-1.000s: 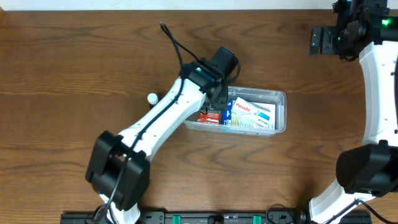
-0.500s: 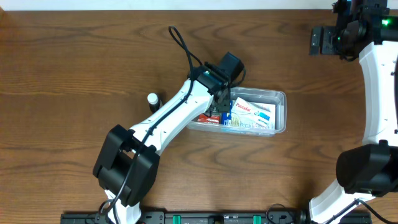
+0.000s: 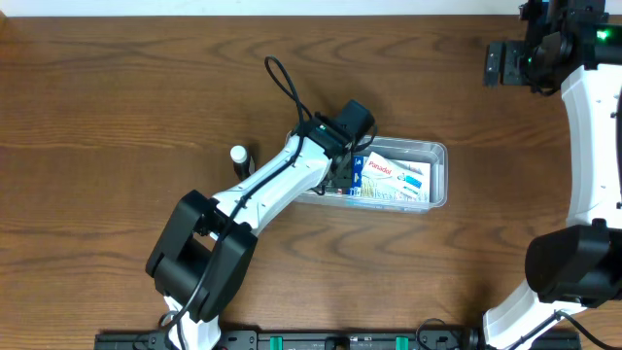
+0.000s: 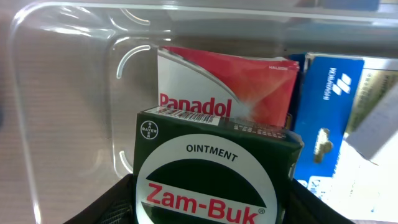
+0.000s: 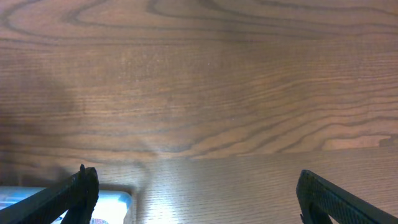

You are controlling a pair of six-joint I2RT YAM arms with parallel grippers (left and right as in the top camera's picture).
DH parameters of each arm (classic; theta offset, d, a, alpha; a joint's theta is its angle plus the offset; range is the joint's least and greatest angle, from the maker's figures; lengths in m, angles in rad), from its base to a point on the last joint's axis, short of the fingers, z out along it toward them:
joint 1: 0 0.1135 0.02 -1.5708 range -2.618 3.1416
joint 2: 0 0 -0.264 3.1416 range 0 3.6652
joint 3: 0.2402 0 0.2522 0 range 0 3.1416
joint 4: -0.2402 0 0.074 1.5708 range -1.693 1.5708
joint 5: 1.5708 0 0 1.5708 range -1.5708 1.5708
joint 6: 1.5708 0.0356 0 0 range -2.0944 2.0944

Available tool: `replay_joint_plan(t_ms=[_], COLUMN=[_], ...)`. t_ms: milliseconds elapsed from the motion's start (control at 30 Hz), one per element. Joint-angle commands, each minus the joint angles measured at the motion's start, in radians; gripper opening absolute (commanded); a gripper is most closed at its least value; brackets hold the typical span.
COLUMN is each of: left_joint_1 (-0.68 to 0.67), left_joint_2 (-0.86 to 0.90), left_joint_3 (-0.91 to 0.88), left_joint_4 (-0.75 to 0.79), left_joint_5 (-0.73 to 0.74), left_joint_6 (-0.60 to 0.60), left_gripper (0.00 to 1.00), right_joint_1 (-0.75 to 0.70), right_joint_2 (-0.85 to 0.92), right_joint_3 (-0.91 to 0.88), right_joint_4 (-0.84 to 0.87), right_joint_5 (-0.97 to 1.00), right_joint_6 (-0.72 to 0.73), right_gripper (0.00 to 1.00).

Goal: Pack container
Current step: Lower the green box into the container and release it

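Observation:
The clear plastic container (image 3: 435, 148) lies at the table's middle right and holds a white Panadol box (image 3: 394, 173) and a blue box (image 3: 356, 173). My left gripper (image 3: 342, 175) is over the container's left end, shut on a dark green Zam-Buk ointment box (image 4: 214, 171). In the left wrist view the Zam-Buk box sits inside the container (image 4: 68, 74), in front of a red Panadol box (image 4: 227, 81), with the blue box (image 4: 326, 99) to its right. My right gripper (image 5: 193, 193) is open and empty, high at the table's far right.
A small dark bottle with a white cap (image 3: 238, 155) stands on the wood left of the container, beside the left arm. The right arm's base (image 3: 573, 262) is at the bottom edge, right of the middle.
My left gripper has moved down into the container's left end with the Zam-Buk box. The right arm has not moved.

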Motion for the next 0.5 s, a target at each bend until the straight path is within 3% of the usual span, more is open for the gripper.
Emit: replay_joint_plan(t_ms=[0, 467], left_joint_1=[-0.002, -0.003], left_joint_2=[0.015, 0.015], left_joint_3=[-0.028, -0.031], left_joint_4=[0.024, 0.106], left_joint_5=[-0.020, -0.021], left_joint_6=[-0.009, 0.018], left_gripper=[0.52, 0.52], right_joint_1=[-0.002, -0.002], right_joint_2=[0.004, 0.004], right_joint_3=[0.014, 0.014], right_joint_4=[0.002, 0.002], right_joint_5=[0.003, 0.003], right_joint_6=[0.009, 0.010], right_gripper=[0.99, 0.99])
